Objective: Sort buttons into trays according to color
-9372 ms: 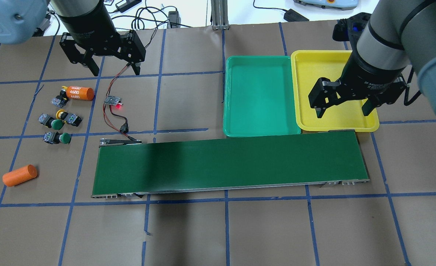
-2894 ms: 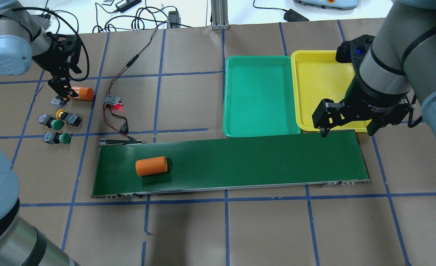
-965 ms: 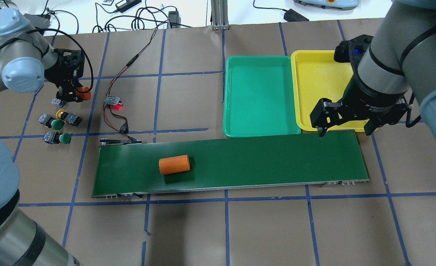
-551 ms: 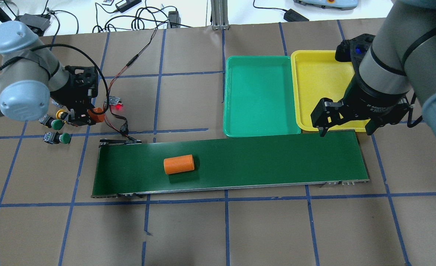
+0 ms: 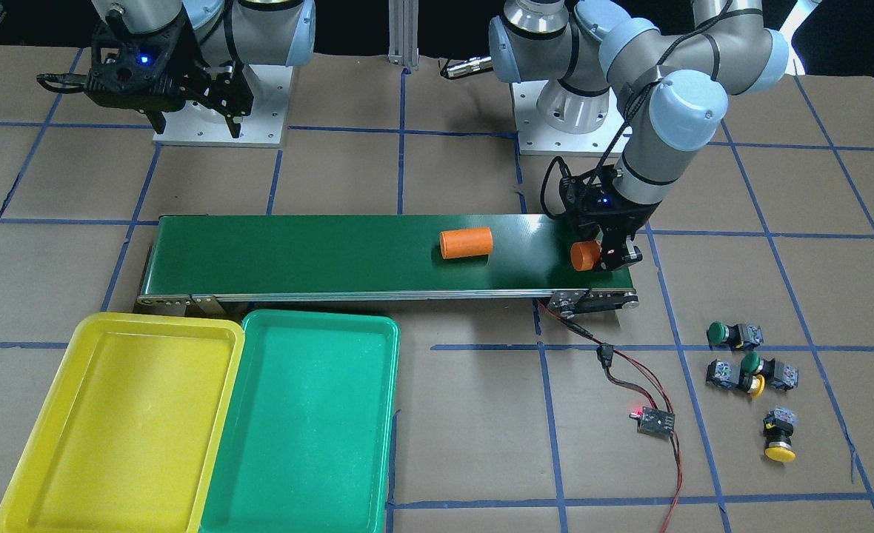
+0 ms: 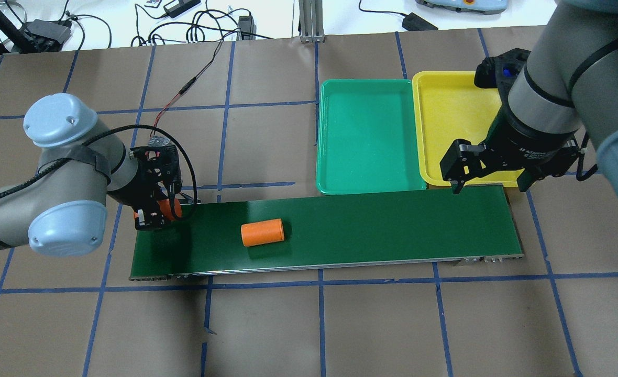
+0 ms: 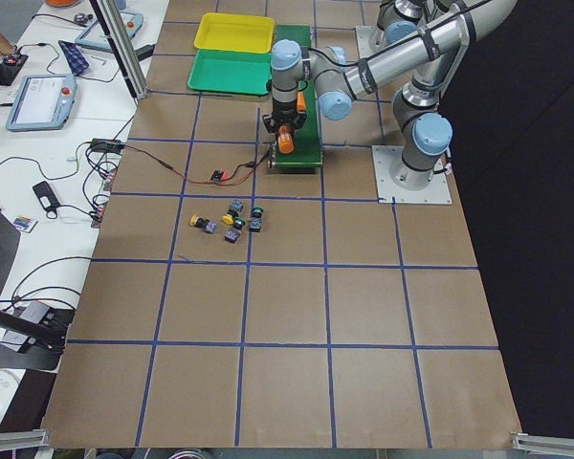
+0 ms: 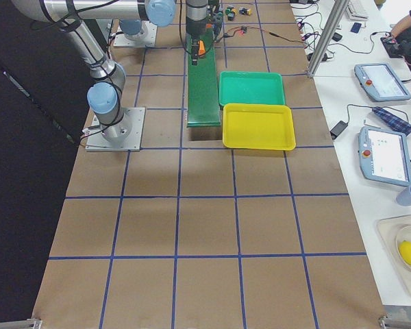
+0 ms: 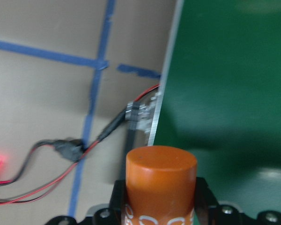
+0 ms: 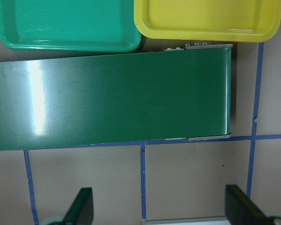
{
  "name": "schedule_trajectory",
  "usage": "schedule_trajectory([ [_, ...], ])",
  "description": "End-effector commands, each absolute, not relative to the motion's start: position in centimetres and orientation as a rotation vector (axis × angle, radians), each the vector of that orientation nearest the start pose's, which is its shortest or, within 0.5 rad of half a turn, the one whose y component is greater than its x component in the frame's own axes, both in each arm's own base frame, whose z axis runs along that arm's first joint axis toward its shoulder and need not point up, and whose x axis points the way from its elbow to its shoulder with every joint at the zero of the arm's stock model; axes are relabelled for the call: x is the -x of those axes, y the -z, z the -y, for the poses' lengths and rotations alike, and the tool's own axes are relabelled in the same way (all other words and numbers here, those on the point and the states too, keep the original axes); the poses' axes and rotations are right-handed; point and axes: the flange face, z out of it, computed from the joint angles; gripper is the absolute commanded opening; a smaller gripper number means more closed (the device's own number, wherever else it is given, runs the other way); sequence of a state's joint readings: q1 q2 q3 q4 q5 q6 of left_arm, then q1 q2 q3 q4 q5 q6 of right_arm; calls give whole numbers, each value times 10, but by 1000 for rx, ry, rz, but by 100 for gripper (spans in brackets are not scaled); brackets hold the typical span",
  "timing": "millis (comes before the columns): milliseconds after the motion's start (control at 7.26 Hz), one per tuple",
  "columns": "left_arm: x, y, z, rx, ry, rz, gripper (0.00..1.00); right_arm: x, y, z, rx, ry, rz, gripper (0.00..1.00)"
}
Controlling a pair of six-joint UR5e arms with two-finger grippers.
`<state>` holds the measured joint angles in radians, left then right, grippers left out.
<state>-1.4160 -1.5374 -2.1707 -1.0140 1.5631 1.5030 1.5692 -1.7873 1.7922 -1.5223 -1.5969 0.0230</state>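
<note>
The robot's left end effector (image 6: 154, 215), which a moment ago was down among the parts off the end of the conveyor belt (image 6: 372, 225), now hangs over that end of the belt, pinching a marked orange cylinder (image 9: 161, 180) between its fingers. A second orange cylinder (image 6: 262, 232) lies on its side on the belt and has travelled further along it toward the far end. At that far end the right end effector (image 6: 491, 184) waits as before, fingers spread and empty, over the belt's edge. The green tray (image 6: 366, 136) and the yellow tray (image 6: 445, 120) lie side by side just beside that edge, with nothing in either. The four buttons (image 5: 750, 364) sit where they were on the worktop (image 6: 267, 324), clustered off the belt's near end and well apart from the trays. By the look of it, no sorting has begun. The belt is carrying cylinders, not buttons, and every button has yet to be picked up.
</note>
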Motion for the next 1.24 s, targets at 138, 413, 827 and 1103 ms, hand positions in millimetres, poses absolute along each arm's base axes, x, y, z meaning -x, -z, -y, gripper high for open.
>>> schedule_trajectory([
  [138,92,-271,408,-1890,97,-2599,91,-129,-470,396,-35,-87,-3173,100],
  [413,62,-299,443,-1574,153,-2753,100,-130,-469,396,-25,-94,-3176,100],
  [827,-54,-325,539,-1308,123,-2866,100,-130,-467,395,-37,-99,-3171,100],
  [1103,-137,-311,599,-920,11,-2917,100,-129,-466,396,-30,-99,-3176,100],
])
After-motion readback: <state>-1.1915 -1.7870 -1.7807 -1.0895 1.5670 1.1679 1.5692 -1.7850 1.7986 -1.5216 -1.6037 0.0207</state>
